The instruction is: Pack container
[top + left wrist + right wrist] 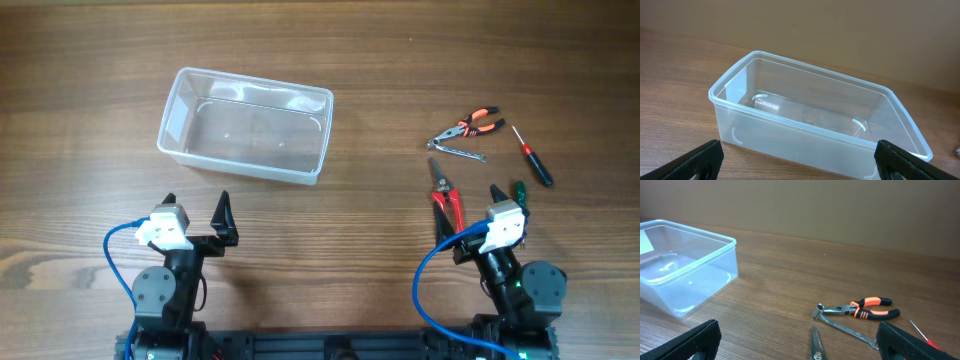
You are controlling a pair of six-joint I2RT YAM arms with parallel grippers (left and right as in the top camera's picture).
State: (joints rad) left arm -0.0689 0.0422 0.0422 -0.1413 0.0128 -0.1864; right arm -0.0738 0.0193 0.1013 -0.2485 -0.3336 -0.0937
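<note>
Five hand tools lie loose at the right of the overhead frame, while the container (pixel 246 128), clear and with nothing in it, sits upper left of centre on the wooden table (pixel 380 60). Both claws are spread wide and hold nothing. The left gripper (pixel 799 167) faces the tub's long wall, and the right gripper (pixel 800 347) looks out over the tools. Nearest the right claw are red-handled cutters (pixel 446 200). Beyond them orange-handled pliers (pixel 474 122) touch a slim metal tool (pixel 458 152), with a red-and-black screwdriver (pixel 532 156) apart at far right. A green-handled item (pixel 519 189) is partly hidden by the arm, and what it is cannot be told. Packing looks not yet begun. A sound first move would be for the right arm to take the cutters, closing across both handles. It should lift clear of the rim and lower inside the tub before letting go, leaving the touching pair for single picks.
</note>
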